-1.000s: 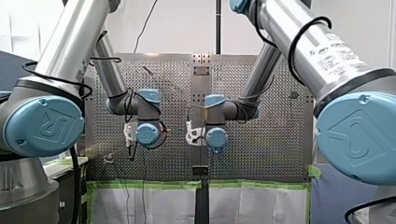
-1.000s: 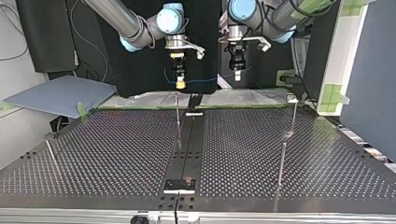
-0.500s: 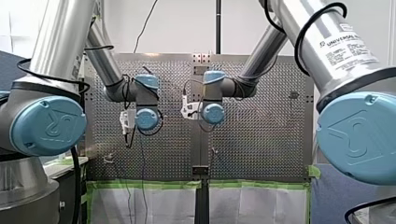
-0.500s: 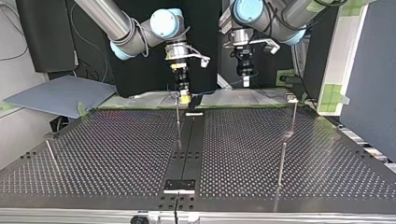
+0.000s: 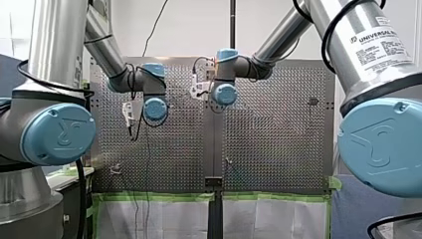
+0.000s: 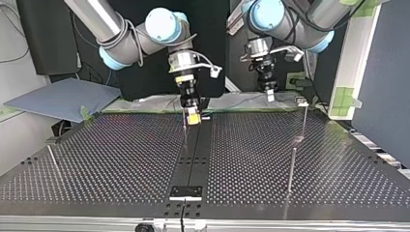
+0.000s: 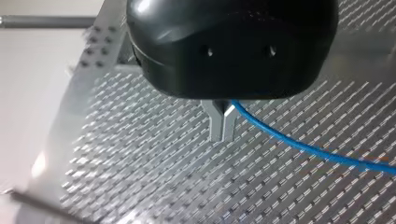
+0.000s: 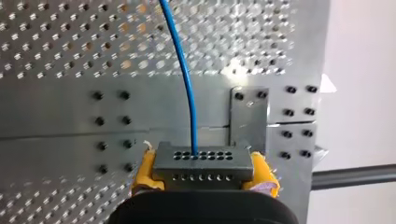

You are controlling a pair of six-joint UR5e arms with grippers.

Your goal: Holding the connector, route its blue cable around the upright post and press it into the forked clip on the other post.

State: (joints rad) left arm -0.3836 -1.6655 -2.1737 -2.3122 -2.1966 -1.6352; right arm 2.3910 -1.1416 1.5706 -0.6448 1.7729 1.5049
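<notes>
The connector point(image 8: 204, 163) sits clamped between the yellow pads point(image 8: 145, 171) of our right gripper point(image 8: 204, 171), up over the board's seam. Its blue cable point(image 8: 184, 70) runs to our left gripper point(image 7: 223, 123), whose metal fingers point(image 7: 215, 126) close on it. We judge the routing is only beginning: next the cable must wrap the upright post, kept taut.
</notes>
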